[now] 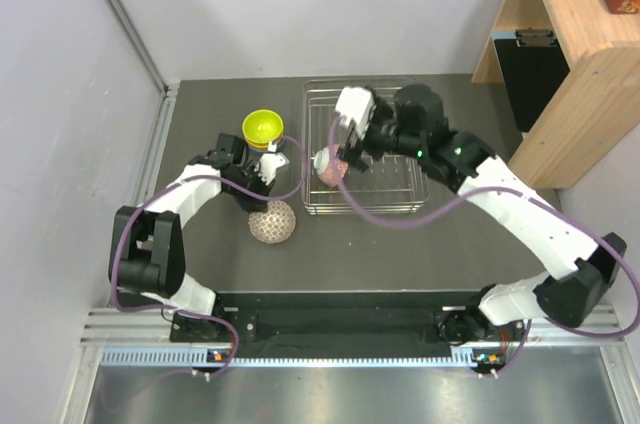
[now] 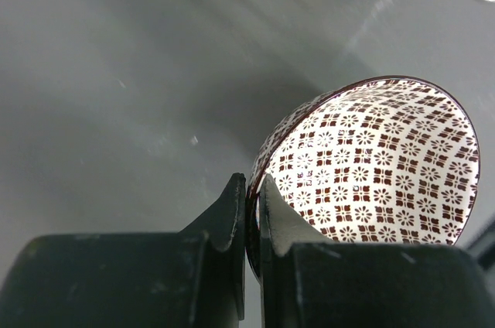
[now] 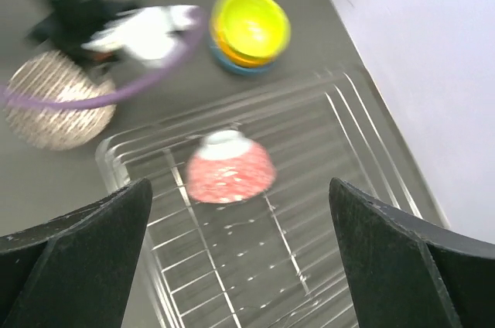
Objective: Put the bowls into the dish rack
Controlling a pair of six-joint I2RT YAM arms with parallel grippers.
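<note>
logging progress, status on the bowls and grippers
Left gripper shut on brown-patterned bowl, at rim. Right gripper open above dish rack; red-patterned bowl upside down inside. Coloured stack beside rack.

1 bowl [image 1: 330, 166] in the dish rack [image 1: 320, 109] — stack [image 1: 262, 127] left.

Three stacked plain bowls [image 3: 249, 30]; one brownish patterned bowl [image 1: 272, 222]; one pinkish-red patterned bowl [image 3: 230, 175]; one dish rack [image 3: 255, 258]

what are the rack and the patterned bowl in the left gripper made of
The dish rack: thin silver metal wire with bright glints. The patterned bowl, pinched at its rim by the left gripper: probably glazed ceramic, glossy white with brown print.
</note>
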